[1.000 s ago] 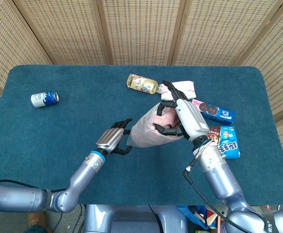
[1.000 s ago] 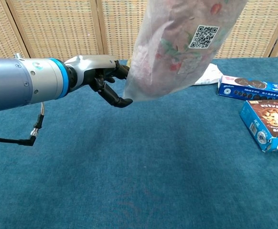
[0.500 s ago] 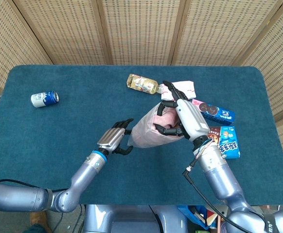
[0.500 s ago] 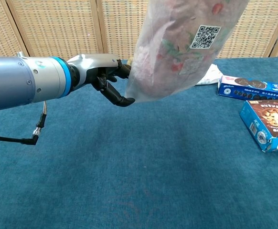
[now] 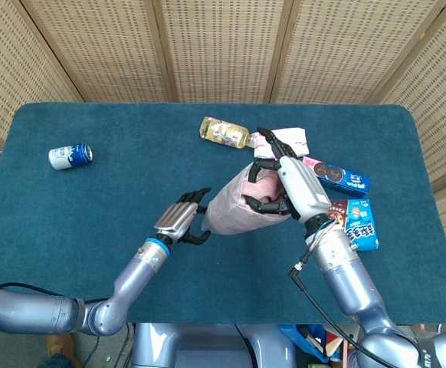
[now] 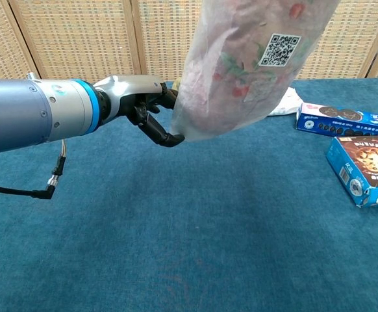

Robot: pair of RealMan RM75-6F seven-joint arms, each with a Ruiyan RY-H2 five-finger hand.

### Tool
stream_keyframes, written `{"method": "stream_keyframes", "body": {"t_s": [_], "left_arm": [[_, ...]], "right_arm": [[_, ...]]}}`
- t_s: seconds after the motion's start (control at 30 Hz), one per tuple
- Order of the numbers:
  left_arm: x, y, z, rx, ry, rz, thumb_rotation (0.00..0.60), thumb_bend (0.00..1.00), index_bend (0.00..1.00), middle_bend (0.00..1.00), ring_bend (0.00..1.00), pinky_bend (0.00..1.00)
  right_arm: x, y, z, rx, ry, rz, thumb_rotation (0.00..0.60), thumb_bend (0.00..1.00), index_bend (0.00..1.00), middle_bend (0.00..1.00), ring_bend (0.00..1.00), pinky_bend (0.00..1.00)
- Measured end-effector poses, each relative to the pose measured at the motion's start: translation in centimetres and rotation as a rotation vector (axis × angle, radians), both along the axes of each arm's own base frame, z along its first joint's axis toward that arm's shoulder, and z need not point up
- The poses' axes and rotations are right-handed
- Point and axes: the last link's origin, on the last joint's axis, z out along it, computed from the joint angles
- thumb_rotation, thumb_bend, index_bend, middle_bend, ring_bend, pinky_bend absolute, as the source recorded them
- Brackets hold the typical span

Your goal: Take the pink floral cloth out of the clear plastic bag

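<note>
Right hand (image 5: 296, 188) fingers gripping clear plastic bag (image 5: 238, 207) mouth, left hand (image 5: 178, 221) fingers pinching its bottom corner

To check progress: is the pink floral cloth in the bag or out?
In: the pink floral cloth shows through the clear plastic bag.

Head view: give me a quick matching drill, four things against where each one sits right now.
Things:
1. can
2. bag
3. left robot hand
4. cookie boxes

Places:
A. table's right side
B. held up by the right robot hand
C. far left, lying on its side
D. at the bag's lower end

Pairs: 1-C, 2-B, 3-D, 4-A
</note>
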Motion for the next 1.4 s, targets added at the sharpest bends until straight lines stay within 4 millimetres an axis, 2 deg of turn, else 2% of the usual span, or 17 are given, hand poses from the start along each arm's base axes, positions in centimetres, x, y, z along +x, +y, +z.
{"method": "stream_keyframes", "body": {"t_s": [0.53,0.9,1.1,1.4], "left_arm": [[0.1,0.3,0.0,0.022,0.003,0.013,0.600,0.56,0.70,0.00,0.00,0.00],[-0.2,0.5,0.2,0.050,0.022,0.021,0.600,0.58,0.71,0.00,0.00,0.00],[-1.2,0.8,0.8,0.087,0.052,0.029,0.600,0.58,0.72,0.00,0.00,0.00],[-4.1,1.7,2.2,0.142,0.100,0.073,0.600,0.58,0.73,0.00,0.00,0.00]], "right_arm": [[0.1,0.0,0.0,0.006,-0.004,0.005,0.600,0.78,0.79,0.00,0.00,0.00],[-0.3,0.1,-0.1,0.007,-0.006,-0.002,0.600,0.78,0.79,0.00,0.00,0.00],[-0.8,0.1,-0.1,0.008,-0.007,-0.016,0.600,0.78,0.79,0.00,0.00,0.00],[-1.7,0.1,-0.8,0.034,-0.028,-0.035,0.600,0.78,0.79,0.00,0.00,0.00]]}}
